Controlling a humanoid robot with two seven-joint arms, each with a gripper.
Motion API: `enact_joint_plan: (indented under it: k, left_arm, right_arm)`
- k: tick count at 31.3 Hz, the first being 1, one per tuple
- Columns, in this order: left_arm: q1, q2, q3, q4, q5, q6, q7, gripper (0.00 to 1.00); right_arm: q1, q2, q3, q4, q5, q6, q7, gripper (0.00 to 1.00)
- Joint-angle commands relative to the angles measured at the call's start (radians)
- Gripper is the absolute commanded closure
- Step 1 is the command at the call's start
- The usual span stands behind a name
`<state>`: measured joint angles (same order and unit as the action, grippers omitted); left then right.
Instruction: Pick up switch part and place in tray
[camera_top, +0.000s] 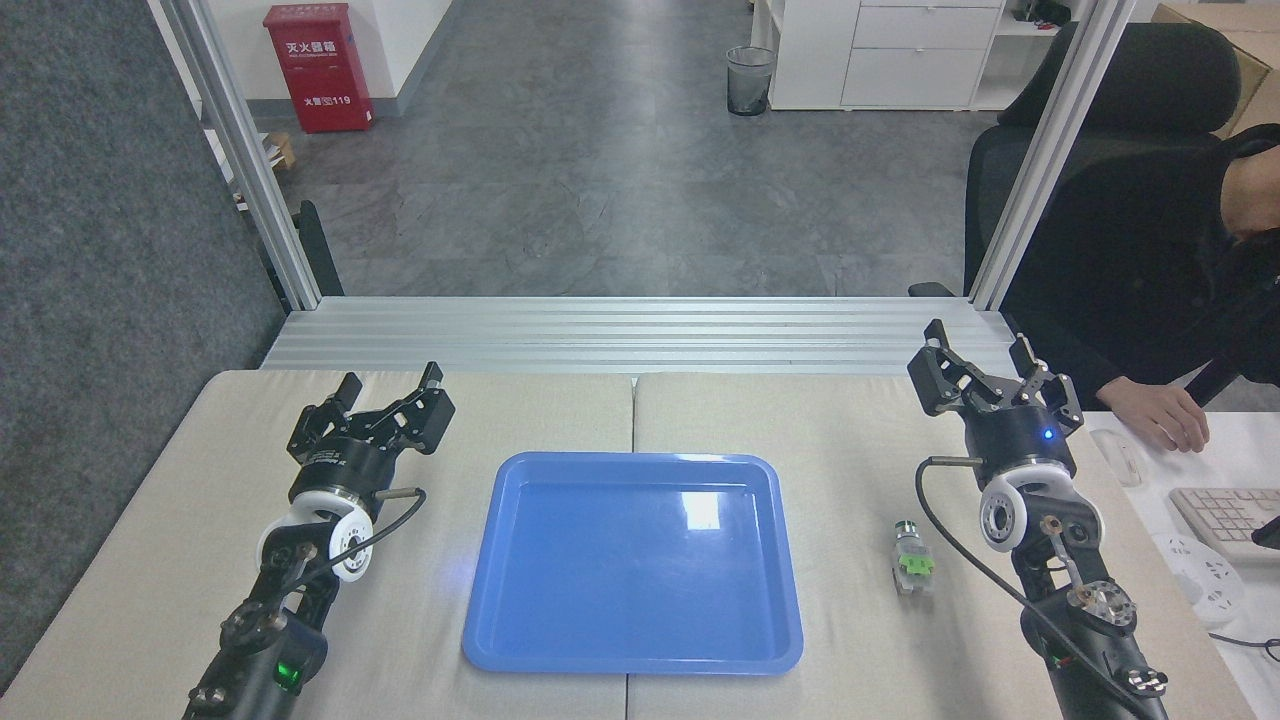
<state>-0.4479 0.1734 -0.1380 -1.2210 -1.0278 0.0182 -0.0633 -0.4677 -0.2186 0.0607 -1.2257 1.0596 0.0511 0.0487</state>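
- Switch part (913, 565): small blocky piece, whitish-clear body, bright green clip across the middle, dark-silver round end pointing away from the robot. Lies flat on the beige table (850, 420), lengthwise front to back.
- Position: just right of the tray (632, 560), apart from its rim, not touching. Between the tray and the right arm.
- Tray: glossy blue, rectangular, rounded corners, low raised rim. Sits mid-table. A window glare shows on its floor.
- Right gripper (981, 352): fingers spread wide, nothing between them. Held above the table, beyond the switch part and a little right of it. No contact with the part.
- Left gripper (390, 382): fingers parted, empty, near the tray's far-left corner but clear of it.
- Off the table's right edge: a person's hand (1165, 416) resting on a white desk (1235, 445), keyboard (1228, 518) beside it.
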Motion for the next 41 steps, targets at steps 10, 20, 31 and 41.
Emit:
enact_joint_plan:
  k: [10,20,31,41]
  left_arm:
    - [0.000,0.000,0.000,0.000,0.000,0.000,0.000,0.00]
    - [0.000,0.000,0.000,0.000,0.000,0.000,0.000,0.00]
    - [0.000,0.000,0.000,0.000,0.000,0.000,0.000,0.00]
    - [0.000,0.000,0.000,0.000,0.000,0.000,0.000,0.00]
  right_arm:
    - [0.073,-0.012,0.159,-0.057,0.048,0.059,0.206,0.02]
    - [0.225,-0.082,0.162,-0.132,0.048,0.052,0.218,0.03]
    - [0.319,-0.079,0.163,-0.135,0.051,0.061,0.218,0.06]
    - [0.337,-0.048,0.166,-0.126,0.053,0.104,0.218,0.06]
